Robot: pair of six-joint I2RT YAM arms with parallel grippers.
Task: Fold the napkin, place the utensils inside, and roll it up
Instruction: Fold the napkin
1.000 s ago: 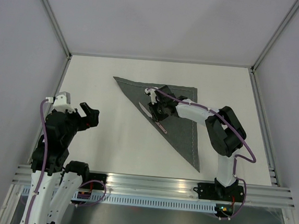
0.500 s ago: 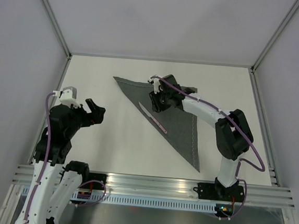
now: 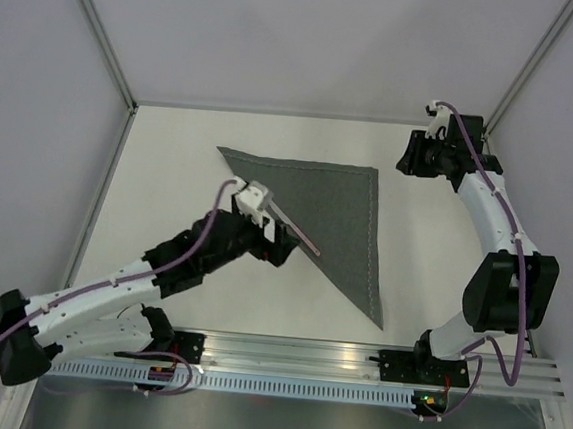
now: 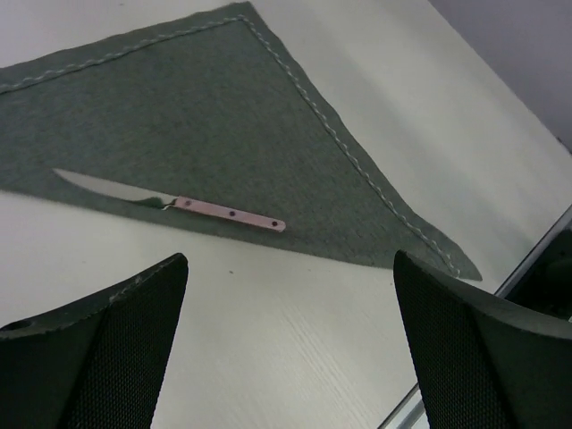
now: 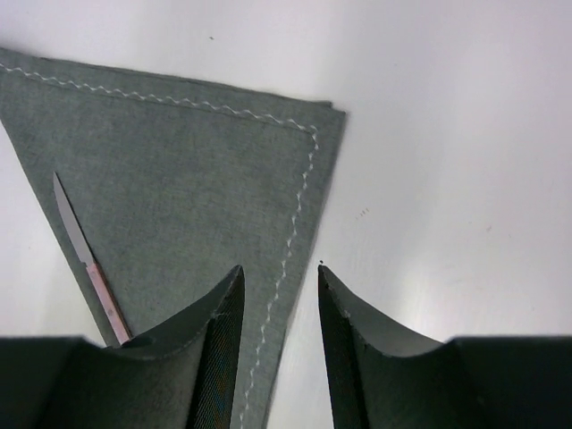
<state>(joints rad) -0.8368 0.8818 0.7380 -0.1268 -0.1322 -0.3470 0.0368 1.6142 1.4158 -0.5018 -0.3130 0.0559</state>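
White table (image 3: 190, 166), wide-open left claw (image 4: 290, 259) nearest knife (image 4: 179, 204) lying crosswise near edge of napkin (image 4: 223, 116); right claw (image 5: 280, 270) part-open, empty, farther off.

I find no readable text, label, brand, number or sign in any of my three camera views at this moment.

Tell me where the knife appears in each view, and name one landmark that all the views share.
Top external: the knife lies near the centre, on the napkin's long diagonal edge.
Left wrist: the knife is left of centre, along the cloth's near edge.
Right wrist: the knife is at the lower left.
Shared landmark: the napkin, with its pale stitched line.
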